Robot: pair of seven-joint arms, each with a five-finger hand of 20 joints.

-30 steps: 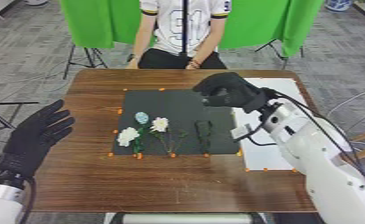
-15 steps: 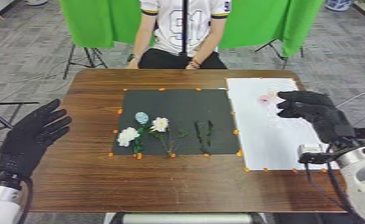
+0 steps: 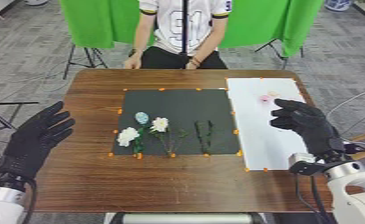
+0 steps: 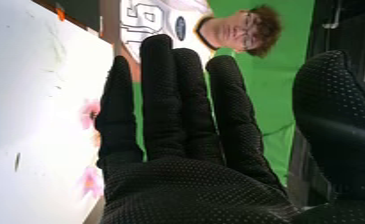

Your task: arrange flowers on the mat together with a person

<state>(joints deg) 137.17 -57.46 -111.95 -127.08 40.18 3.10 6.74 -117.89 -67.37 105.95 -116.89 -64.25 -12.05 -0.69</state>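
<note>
R hand [image 3: 306, 125] mid-right of frame, fingers straight, thumb wide, empty; L hand [image 3: 29, 146] far left, fingers loose. Pink flower [image 3: 265, 99] on white sheet [image 3: 265, 137], upper right, nr R hand: low sweep cd knock it; weak pinch cd drop it short of mat [image 3: 180, 107].
</note>
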